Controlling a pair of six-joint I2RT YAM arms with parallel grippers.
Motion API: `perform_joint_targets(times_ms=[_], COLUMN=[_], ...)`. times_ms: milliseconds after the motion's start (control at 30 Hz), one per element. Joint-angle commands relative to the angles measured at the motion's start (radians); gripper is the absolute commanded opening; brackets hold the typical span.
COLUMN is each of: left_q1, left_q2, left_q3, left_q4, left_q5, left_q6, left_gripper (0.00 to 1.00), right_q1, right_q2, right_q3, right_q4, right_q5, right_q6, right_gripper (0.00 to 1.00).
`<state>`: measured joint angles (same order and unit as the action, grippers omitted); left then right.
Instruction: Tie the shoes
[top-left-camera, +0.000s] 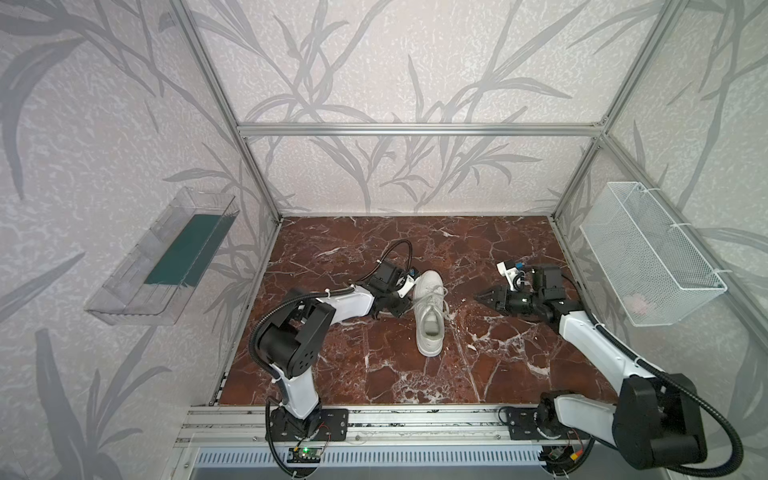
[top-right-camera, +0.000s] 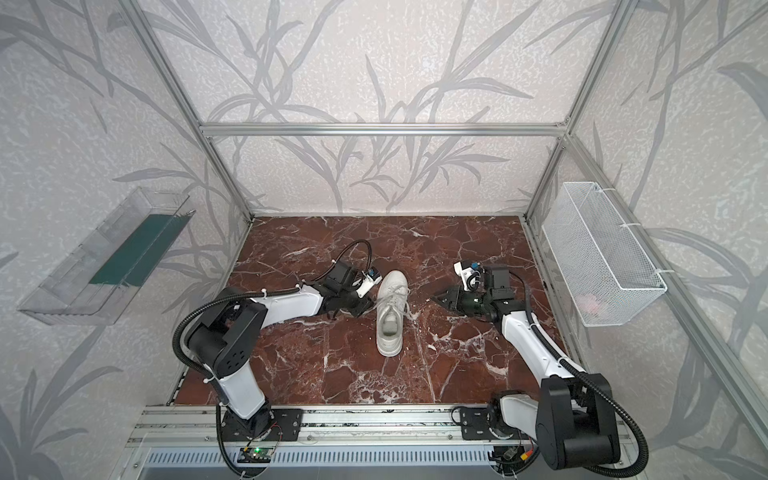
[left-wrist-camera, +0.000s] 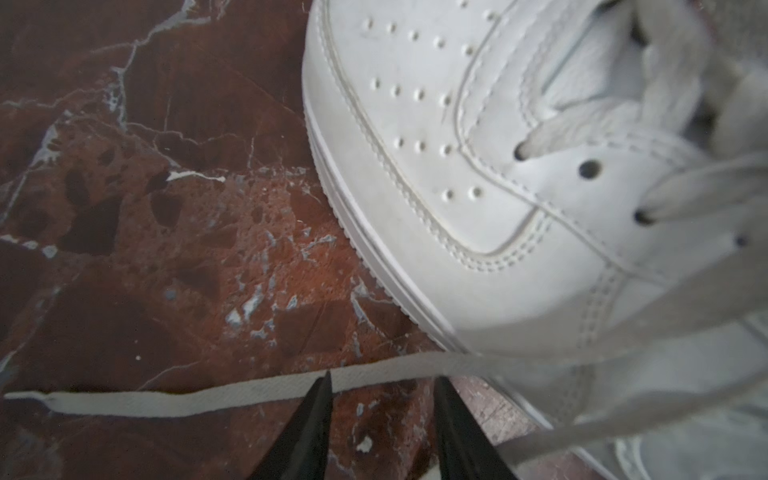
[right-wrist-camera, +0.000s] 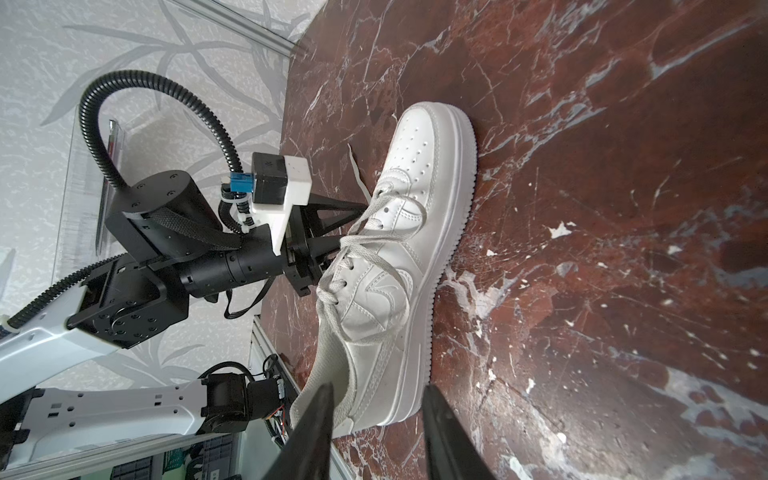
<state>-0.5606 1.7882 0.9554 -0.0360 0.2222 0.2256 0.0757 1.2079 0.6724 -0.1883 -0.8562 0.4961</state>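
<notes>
So, the white sneaker (top-left-camera: 430, 316) sat roughly in the middle of both top views on the red-brown marble tabletop (top-left-camera: 374, 374). It stood on its sole, toe toward the top of the frame and heel toward the bottom. Its laces (right-wrist-camera: 374, 232) were slack, looping loosely over the tongue and draping down the side of the shoe. One flat lace end (left-wrist-camera: 166, 401) trailed off the shoe and lay on the marble on the left arm's side.

The left gripper (left-wrist-camera: 384, 380) was down low, just left of the sneaker in the top views, right beside its laced middle. Its claw was released: the two black fingertips (left-wrist-camera: 318, 419) stood apart with marble showing between them. The trailing lace end ran across right at the tips. Honestly couldn't tell whether a tip was touching the lace or just sitting over it.

The right gripper (top-left-camera: 481, 296) hung to the right of the sneaker in the top views, near it but clearly apart, pointing at it. In its own wrist view that claw was released too, tips spread and gripping nothing, with the heel end of the shoe showing past them.

Off to the sides, a clear plastic tray (top-left-camera: 124, 299) hung at mid-left of the frame and a white wire basket (top-left-camera: 648, 249) at mid-right.
</notes>
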Motion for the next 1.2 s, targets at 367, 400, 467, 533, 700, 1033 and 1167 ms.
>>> perform_joint_targets(times_ms=[367,400,467,533,700,1033,1167], left_q1=[0.005,0.005,0.005,0.005,0.005,0.005,0.005], left_q2=[0.057,0.059,0.061,0.063,0.071,0.037,-0.023], left_q3=[-0.022,-0.022,-0.026,-0.028,-0.027,-0.036,-0.064], left_q4=[0.065,0.067,0.078,0.088,0.112,0.111,0.136], left_q5=[0.093,0.092,0.091,0.1,0.115,0.079,0.09], left_q6=[0.028,0.029,0.029,0.034,0.047,0.051,0.034], left_gripper=[0.42,0.42,0.4,0.37,0.27,0.0,0.0], right_q1=[-0.004,-0.003,-0.004,-0.004,-0.004,-0.004,-0.004], right_q2=[-0.012,-0.011,-0.012,-0.011,-0.011,-0.014,-0.015], right_q3=[0.024,0.024,0.025,0.025,0.023,0.004,-0.008], right_q4=[-0.02,-0.022,-0.023,-0.023,-0.025,-0.013,0.008], right_q5=[-0.015,-0.015,-0.015,-0.015,-0.014,-0.019,-0.022], right_q6=[-0.022,-0.023,-0.025,-0.025,-0.025,-0.022,-0.004], right_gripper=[0.37,0.37,0.37,0.37,0.37,0.37,0.37])
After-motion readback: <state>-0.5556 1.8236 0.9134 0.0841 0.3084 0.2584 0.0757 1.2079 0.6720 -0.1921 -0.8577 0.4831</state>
